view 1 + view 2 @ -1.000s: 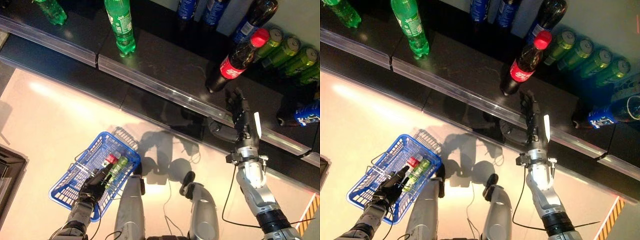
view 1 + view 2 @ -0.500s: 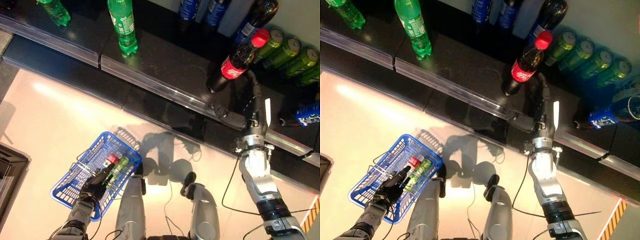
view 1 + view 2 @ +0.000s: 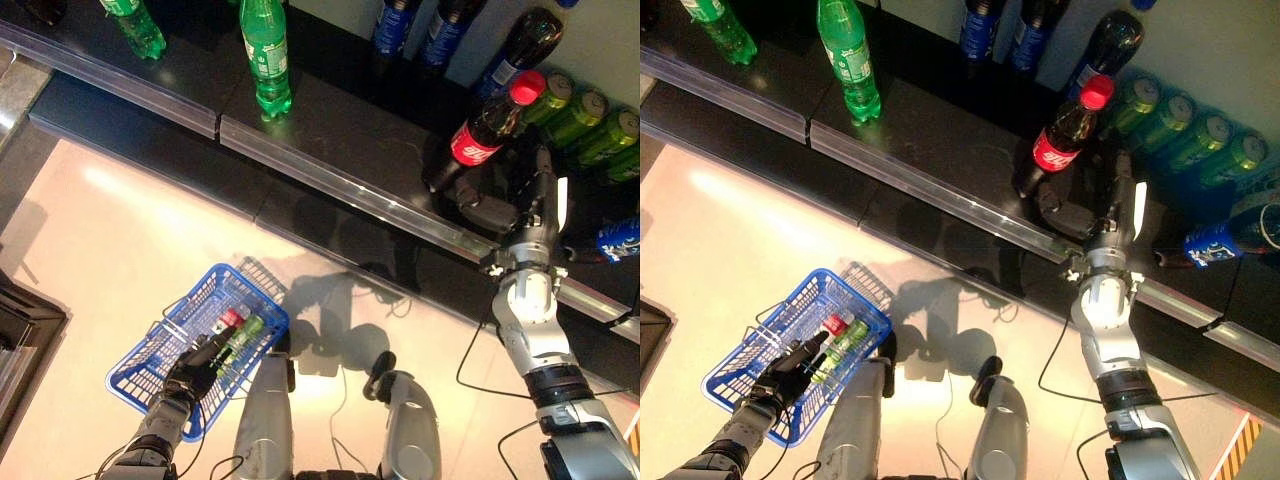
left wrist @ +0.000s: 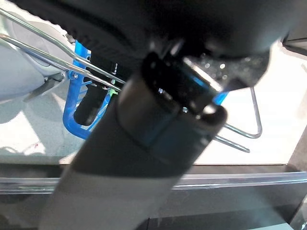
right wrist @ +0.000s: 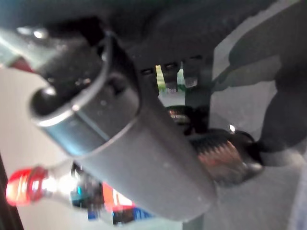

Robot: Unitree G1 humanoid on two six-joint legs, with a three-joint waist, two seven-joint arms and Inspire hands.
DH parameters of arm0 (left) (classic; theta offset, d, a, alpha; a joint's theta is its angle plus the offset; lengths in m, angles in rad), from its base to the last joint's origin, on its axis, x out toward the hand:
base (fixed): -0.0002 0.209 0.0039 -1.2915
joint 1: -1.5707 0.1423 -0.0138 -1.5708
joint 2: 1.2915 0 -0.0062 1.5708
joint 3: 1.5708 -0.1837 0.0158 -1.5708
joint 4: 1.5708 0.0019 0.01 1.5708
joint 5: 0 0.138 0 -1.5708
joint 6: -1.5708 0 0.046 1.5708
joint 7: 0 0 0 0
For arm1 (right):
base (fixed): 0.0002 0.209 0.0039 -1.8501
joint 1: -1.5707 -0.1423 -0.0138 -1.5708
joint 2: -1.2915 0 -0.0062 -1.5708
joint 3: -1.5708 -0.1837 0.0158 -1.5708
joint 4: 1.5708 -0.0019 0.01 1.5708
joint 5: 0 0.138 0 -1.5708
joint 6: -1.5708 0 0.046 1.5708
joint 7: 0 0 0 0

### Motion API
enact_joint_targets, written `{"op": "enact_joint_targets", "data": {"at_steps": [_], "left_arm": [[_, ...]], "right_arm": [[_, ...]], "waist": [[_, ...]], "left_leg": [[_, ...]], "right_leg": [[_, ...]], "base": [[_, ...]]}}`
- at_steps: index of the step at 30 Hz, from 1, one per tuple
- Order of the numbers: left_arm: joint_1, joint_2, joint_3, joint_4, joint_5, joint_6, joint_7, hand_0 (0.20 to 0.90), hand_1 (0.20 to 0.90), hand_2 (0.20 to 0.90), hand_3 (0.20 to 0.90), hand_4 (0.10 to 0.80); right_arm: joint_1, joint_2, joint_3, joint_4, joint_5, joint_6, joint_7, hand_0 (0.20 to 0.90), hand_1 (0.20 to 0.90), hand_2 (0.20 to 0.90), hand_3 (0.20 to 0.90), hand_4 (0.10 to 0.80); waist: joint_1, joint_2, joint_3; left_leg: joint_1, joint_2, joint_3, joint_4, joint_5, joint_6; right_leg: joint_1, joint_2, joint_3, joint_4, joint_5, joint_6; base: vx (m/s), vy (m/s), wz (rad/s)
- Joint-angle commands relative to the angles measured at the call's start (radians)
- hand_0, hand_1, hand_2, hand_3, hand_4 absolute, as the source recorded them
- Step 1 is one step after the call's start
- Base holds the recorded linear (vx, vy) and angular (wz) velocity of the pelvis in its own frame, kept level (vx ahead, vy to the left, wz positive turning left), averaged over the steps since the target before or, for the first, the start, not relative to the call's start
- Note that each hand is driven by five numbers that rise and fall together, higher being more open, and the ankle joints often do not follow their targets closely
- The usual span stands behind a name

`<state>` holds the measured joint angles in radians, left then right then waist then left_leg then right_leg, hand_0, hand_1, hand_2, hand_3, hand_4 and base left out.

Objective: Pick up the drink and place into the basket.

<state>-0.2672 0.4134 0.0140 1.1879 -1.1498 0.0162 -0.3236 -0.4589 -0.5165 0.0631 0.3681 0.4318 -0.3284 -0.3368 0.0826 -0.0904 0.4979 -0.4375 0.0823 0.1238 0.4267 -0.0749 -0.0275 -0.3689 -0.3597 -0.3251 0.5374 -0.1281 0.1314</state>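
Observation:
A cola bottle (image 3: 478,137) with a red cap and red label stands on the dark shelf (image 3: 330,120). My right hand (image 3: 541,205) lies on the shelf just right of the bottle, fingers straight and open, the thumb on the side nearest it. In the right wrist view the cola bottle (image 5: 33,186) shows past the thumb, not held. My left hand (image 3: 195,366) is low at the left, shut on the wire handle of the blue basket (image 3: 140,375). Inside the basket lie a red-capped bottle (image 3: 226,322) and a green bottle (image 3: 245,329).
Two green bottles (image 3: 266,55) (image 3: 135,25) stand further left on the shelf, with blue bottles (image 3: 395,20) and a big dark bottle (image 3: 520,45) behind. Green cans (image 3: 590,110) and a blue-labelled bottle (image 3: 620,238) sit right of my hand. A clear rail (image 3: 350,190) edges the shelf.
My right hand has reached forward over the rail onto the shelf and now lies beside the cola bottle. The camera has shifted. The left hand still holds the basket.

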Motion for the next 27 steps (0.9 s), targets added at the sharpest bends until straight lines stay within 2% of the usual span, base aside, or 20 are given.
{"op": "enact_joint_targets", "data": {"at_steps": [1, 8, 17, 18, 19, 20, 21, 22, 26, 27], "left_arm": [[0.036, -0.058, -0.072, -0.09, 0.016, 0.038, -0.164, 0.3, 0.3, 0.3, 0.2, 0.1], [0.032, -0.056, -0.093, -0.089, 0.027, 0.051, -0.17, 0.3, 0.3, 0.3, 0.2, 0.1], [0.032, -0.059, -0.114, -0.092, 0.041, 0.049, -0.183, 0.3, 0.3, 0.3, 0.2, 0.1], [0.033, -0.06, -0.115, -0.09, 0.041, 0.049, -0.184, 0.3, 0.3, 0.3, 0.2, 0.1], [0.032, -0.06, -0.116, -0.089, 0.042, 0.051, -0.186, 0.3, 0.3, 0.3, 0.2, 0.1], [0.032, -0.061, -0.116, -0.09, 0.042, 0.051, -0.186, 0.3, 0.3, 0.3, 0.2, 0.1], [0.03, -0.062, -0.116, -0.09, 0.049, 0.053, -0.186, 0.3, 0.3, 0.3, 0.2, 0.1], [0.029, -0.063, -0.117, -0.09, 0.051, 0.056, -0.186, 0.3, 0.3, 0.3, 0.2, 0.1], [0.027, -0.068, -0.123, -0.087, 0.057, 0.054, -0.193, 0.3, 0.3, 0.3, 0.2, 0.1], [0.027, -0.068, -0.124, -0.088, 0.059, 0.054, -0.193, 0.3, 0.3, 0.3, 0.2, 0.1]], "right_arm": [[-0.102, -0.123, -0.095, -0.018, 0.024, -0.049, -0.012, 0.9, 0.9, 0.9, 0.9, 0.8], [-0.194, -0.174, -0.07, 0.062, 0.058, -0.007, 0.013, 0.9, 0.9, 0.9, 0.9, 0.8], [-0.265, -0.191, -0.029, 0.062, 0.05, 0.023, 0.052, 0.9, 0.9, 0.9, 0.9, 0.8], [-0.268, -0.19, -0.026, 0.059, 0.046, 0.026, 0.056, 0.9, 0.9, 0.9, 0.9, 0.8], [-0.273, -0.19, -0.024, 0.056, 0.042, 0.029, 0.061, 0.9, 0.9, 0.9, 0.9, 0.8], [-0.274, -0.19, -0.024, 0.055, 0.041, 0.029, 0.062, 0.9, 0.9, 0.9, 0.9, 0.8], [-0.279, -0.187, -0.021, 0.049, 0.032, 0.037, 0.066, 0.9, 0.9, 0.9, 0.9, 0.8], [-0.283, -0.189, -0.018, 0.043, 0.029, 0.044, 0.071, 0.9, 0.9, 0.9, 0.9, 0.8], [-0.297, -0.191, -0.008, 0.027, 0.02, 0.056, 0.079, 0.9, 0.9, 0.9, 0.9, 0.8], [-0.298, -0.191, -0.007, 0.025, 0.017, 0.057, 0.08, 0.9, 0.9, 0.9, 0.9, 0.8]], "waist": [[0.03, 0.052, -0.081], [0.045, 0.061, -0.081], [0.056, 0.075, -0.079], [0.056, 0.078, -0.082], [0.056, 0.08, -0.082], [0.057, 0.078, -0.078], [0.057, 0.081, -0.079], [0.057, 0.084, -0.083], [0.059, 0.087, -0.081], [0.059, 0.085, -0.077]], "left_leg": [[0.146, -0.032, 0.002, -0.139, -0.031, 0.067], [0.145, -0.038, -0.003, -0.136, -0.031, 0.067], [0.146, -0.045, -0.006, -0.146, -0.024, 0.066], [0.156, -0.046, -0.016, -0.142, -0.048, 0.061], [0.155, -0.046, -0.015, -0.141, -0.048, 0.06], [0.145, -0.046, -0.004, -0.142, -0.025, 0.065], [0.145, -0.048, -0.003, -0.143, -0.023, 0.065], [0.156, -0.049, -0.015, -0.143, -0.046, 0.06], [0.153, -0.05, -0.013, -0.144, -0.046, 0.06], [0.143, -0.05, -0.003, -0.146, -0.022, 0.065]], "right_leg": [[-0.104, 0.004, -0.019, 0.012, 0.229, 0.066], [-0.101, 0.0, -0.024, 0.013, 0.221, 0.061], [-0.096, -0.003, -0.031, 0.01, 0.206, 0.055], [-0.092, 0.001, -0.015, 0.022, 0.183, 0.074], [-0.093, 0.0, -0.015, 0.024, 0.181, 0.073], [-0.097, -0.005, -0.03, 0.014, 0.2, 0.053], [-0.095, -0.005, -0.031, 0.014, 0.197, 0.052], [-0.089, 0.0, -0.017, 0.023, 0.175, 0.071], [-0.091, -0.001, -0.019, 0.023, 0.169, 0.067], [-0.095, -0.005, -0.035, 0.013, 0.188, 0.048]], "base": [[0.008, 0.011, 0.04], [0.007, 0.007, 0.03], [0.01, 0.007, 0.04], [0.079, 0.035, 0.04], [-0.002, 0.022, 0.04], [-0.078, 0.023, 0.06], [0.004, 0.021, 0.06], [0.078, 0.022, 0.07], [-0.011, 0.007, 0.04], [-0.01, 0.003, 0.03]]}}
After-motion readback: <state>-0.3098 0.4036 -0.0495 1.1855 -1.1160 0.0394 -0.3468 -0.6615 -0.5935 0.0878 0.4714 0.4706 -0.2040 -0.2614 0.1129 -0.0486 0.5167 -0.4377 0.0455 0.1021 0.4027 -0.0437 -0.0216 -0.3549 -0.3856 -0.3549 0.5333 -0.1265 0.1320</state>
